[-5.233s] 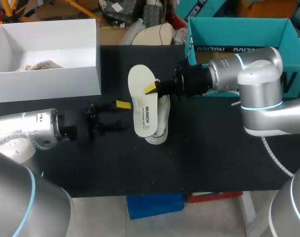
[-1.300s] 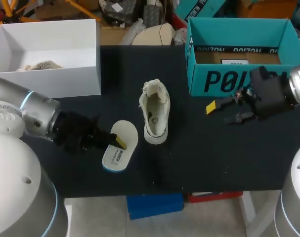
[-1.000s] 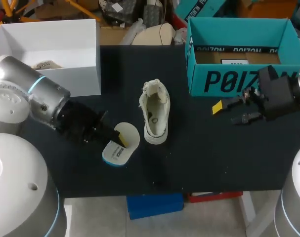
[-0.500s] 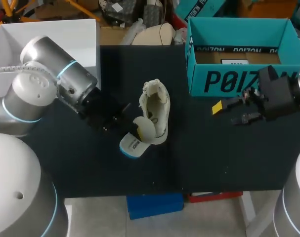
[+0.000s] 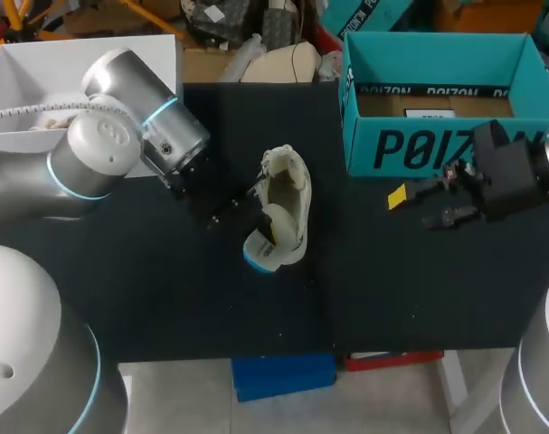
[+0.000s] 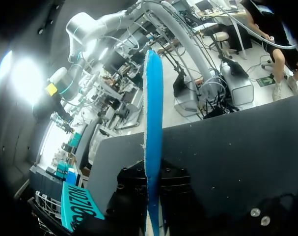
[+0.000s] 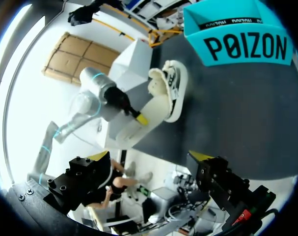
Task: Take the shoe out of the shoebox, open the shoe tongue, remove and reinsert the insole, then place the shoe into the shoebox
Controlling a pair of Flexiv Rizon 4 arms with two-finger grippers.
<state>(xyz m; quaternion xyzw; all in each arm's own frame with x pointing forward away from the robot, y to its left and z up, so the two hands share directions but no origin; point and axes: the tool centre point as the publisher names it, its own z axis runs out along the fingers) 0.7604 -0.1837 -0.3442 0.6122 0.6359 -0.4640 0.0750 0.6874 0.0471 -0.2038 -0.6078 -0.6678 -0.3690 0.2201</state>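
Cream shoe [image 5: 288, 181], blue-edged insole [image 5: 260, 247] at heel

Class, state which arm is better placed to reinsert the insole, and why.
Left: its jaws grip the insole, one end in the shoe. The right jaws are open, empty, by the shoebox.

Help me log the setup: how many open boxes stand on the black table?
2. A white open cardboard box at the black table's far left corner, partly covered by the left arm, and a teal open cardboard shoebox at its far right corner. No others show.
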